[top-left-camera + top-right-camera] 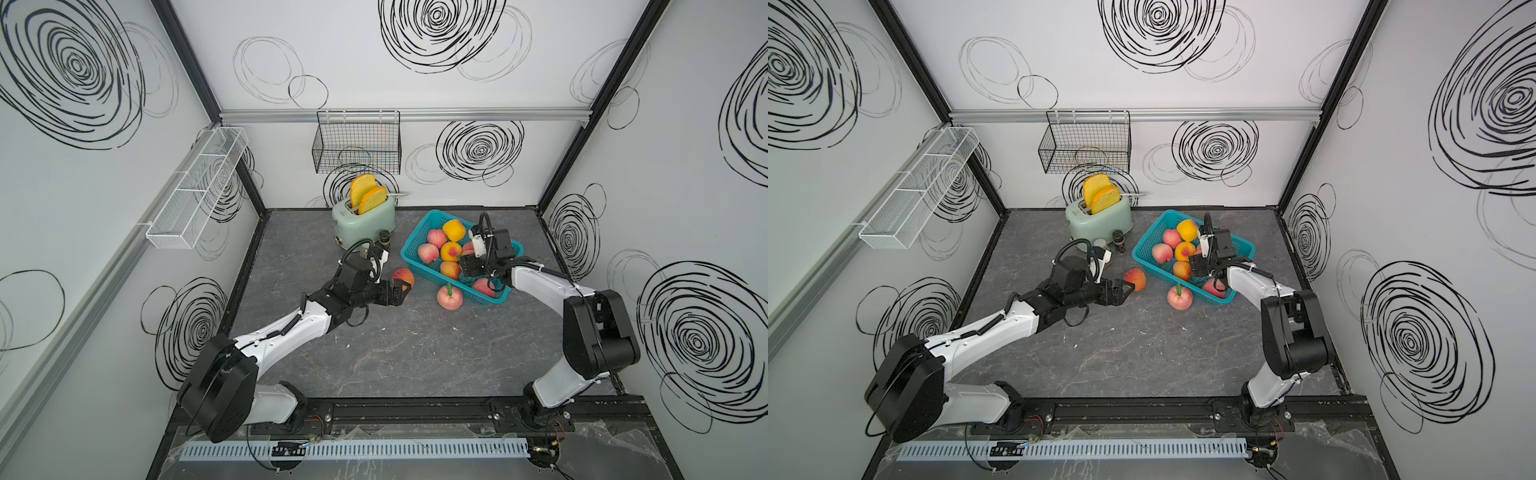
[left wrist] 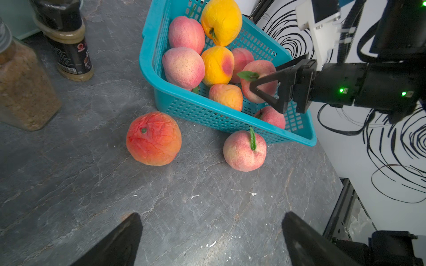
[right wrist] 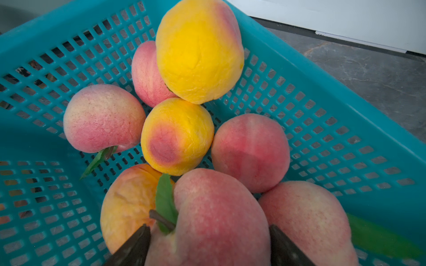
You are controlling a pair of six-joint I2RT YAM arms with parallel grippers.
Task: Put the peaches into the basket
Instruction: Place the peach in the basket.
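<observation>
The teal basket point(image 1: 415, 237) point(image 1: 1144, 246) point(image 2: 147, 69) point(image 3: 322, 92) stands at the back right of the table and holds several peaches, pink and yellow-orange. My right gripper point(image 1: 467, 266) point(image 2: 262, 89) point(image 3: 209, 244) hangs over the basket, shut on a pink peach with a green leaf point(image 2: 260, 73) point(image 3: 219, 218). Two peaches lie on the table in front of the basket: a red-orange one point(image 1: 401, 277) point(image 1: 1134, 279) point(image 2: 154, 138) and a pink one with a leaf point(image 1: 449, 297) point(image 1: 1179, 297) point(image 2: 244, 150). My left gripper point(image 1: 401, 291) point(image 1: 1125, 289) point(image 2: 212, 232) is open and holds nothing. It sits just short of the red-orange peach.
A mint toaster with two toast slices point(image 1: 363, 216) stands at the back. A dark spice bottle point(image 1: 384, 240) point(image 2: 66, 46) and a glass jar point(image 2: 23, 87) stand beside it. On the walls hang a black wire basket point(image 1: 357, 143) and a white mesh rack point(image 1: 199, 187).
</observation>
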